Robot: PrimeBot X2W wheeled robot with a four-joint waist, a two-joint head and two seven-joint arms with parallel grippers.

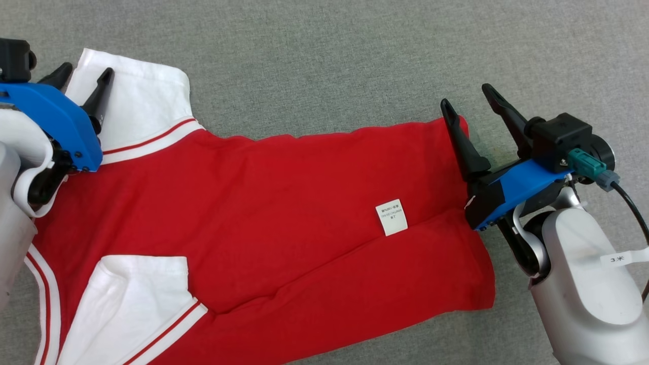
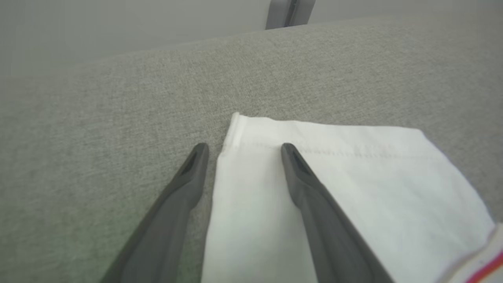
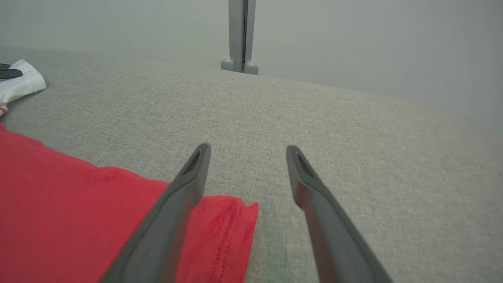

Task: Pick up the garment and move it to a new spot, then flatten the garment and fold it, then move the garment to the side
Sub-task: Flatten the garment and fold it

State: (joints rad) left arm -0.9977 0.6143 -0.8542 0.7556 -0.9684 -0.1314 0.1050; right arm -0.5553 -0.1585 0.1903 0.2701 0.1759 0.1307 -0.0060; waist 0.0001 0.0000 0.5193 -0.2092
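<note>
- Ahead of my right gripper (image 3: 247,146): bare grey surface (image 3: 334,125), free passage.
- Red hem (image 3: 232,228) lies beneath its inner finger.
- White sleeve (image 2: 353,188) lies between my left gripper (image 2: 244,146) fingers.

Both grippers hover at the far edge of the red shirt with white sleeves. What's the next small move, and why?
Probably lower both and pinch. The left gripper stands open astride the corner of the white sleeve. The right gripper stands open with one finger over the hem corner of the red shirt and the other over the grey fabric surface. Neither holds cloth yet.
</note>
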